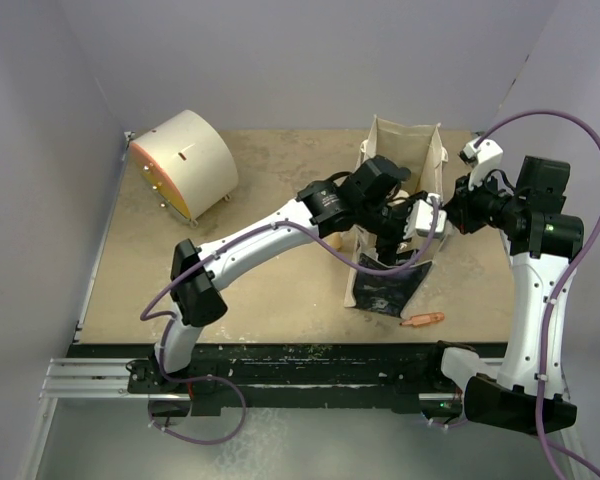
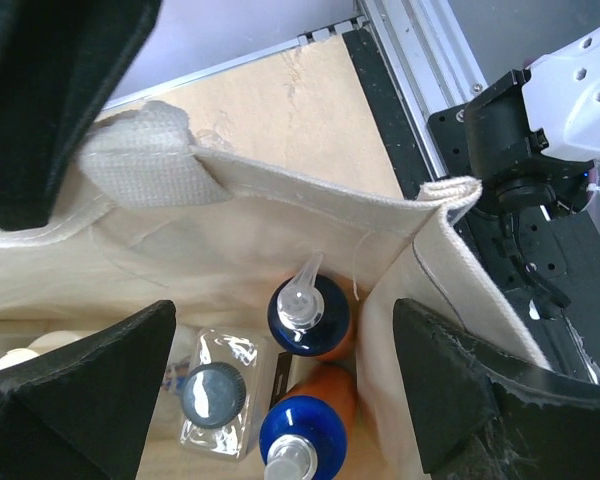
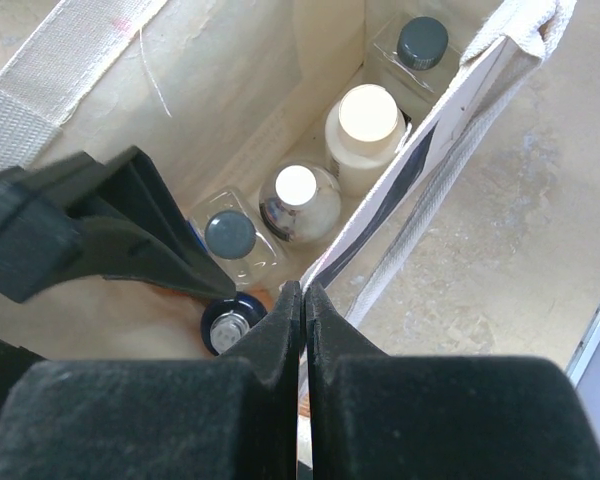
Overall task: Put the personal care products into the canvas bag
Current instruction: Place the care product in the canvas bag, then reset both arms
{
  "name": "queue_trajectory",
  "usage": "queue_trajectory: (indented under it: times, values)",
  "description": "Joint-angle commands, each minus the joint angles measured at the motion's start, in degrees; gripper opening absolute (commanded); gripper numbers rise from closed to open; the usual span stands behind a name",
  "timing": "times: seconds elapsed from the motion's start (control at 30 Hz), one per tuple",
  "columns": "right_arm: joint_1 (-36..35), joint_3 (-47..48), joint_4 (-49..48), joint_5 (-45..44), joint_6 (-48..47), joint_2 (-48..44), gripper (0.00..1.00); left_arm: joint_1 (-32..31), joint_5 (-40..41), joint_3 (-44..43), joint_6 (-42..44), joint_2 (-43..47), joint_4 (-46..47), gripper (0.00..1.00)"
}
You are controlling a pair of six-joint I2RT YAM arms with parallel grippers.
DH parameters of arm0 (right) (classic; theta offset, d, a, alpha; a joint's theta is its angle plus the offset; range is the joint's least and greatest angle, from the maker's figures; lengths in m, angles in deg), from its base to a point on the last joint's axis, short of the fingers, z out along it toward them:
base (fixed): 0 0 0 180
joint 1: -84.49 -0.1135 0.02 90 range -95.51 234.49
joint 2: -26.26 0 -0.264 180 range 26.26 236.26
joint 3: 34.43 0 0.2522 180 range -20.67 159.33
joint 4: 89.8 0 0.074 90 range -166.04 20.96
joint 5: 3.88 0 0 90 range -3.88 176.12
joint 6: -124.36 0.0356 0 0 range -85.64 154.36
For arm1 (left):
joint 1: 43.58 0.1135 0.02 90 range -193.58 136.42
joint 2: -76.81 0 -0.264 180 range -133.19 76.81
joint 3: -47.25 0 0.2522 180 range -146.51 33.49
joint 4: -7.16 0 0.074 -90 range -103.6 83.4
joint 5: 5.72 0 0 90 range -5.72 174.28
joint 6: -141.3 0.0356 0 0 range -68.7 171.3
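Canvas bag [image 1: 398, 138] rim pinched by right hand [image 3: 302, 296] | left hand [image 2: 275, 390] spread wide over mouth (bottles [image 3: 362, 125] inside, seemingly little room)

**6 bottles, 1 bag, 2 other items**

6 bottles are counted inside 1 canvas bag [image 1: 402, 140]: 2 orange bottles with blue caps [image 2: 310, 315] [image 2: 305, 418], 2 clear squarish bottles with dark caps [image 3: 230, 238] [image 3: 421, 45], 1 silver bottle with a white cap [image 3: 297, 195] and 1 cream-white bottle [image 3: 362, 120]. Outside the bag, 1 cream drum with an orange face [image 1: 188, 165] and 1 small orange stick [image 1: 422, 320] are seen on 1 table [image 1: 280, 295], at which 2 arms [image 1: 250, 240] [image 1: 533, 300] are mounted
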Motion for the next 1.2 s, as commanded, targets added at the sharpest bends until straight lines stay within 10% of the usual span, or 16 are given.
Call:
queue_trajectory:
  times: [0.0,0.63,1.17]
  values:
    - [0.3,1.4,-6.0,1.5,-0.3,-1.6,0.0,0.5,-1.6,-1.3,-1.0,5.8,0.4,0.93]
    - [0.3,1.4,-5.5,1.8,-0.3,-0.9,0.02,5.4,5.0,-2.2,-2.1,14.1,0.5,0.94]
    - [0.3,5.1,-4.3,2.4,-1.1,1.8,0.45,19.0,18.7,13.2,-9.6,29.3,10.0,0.97]
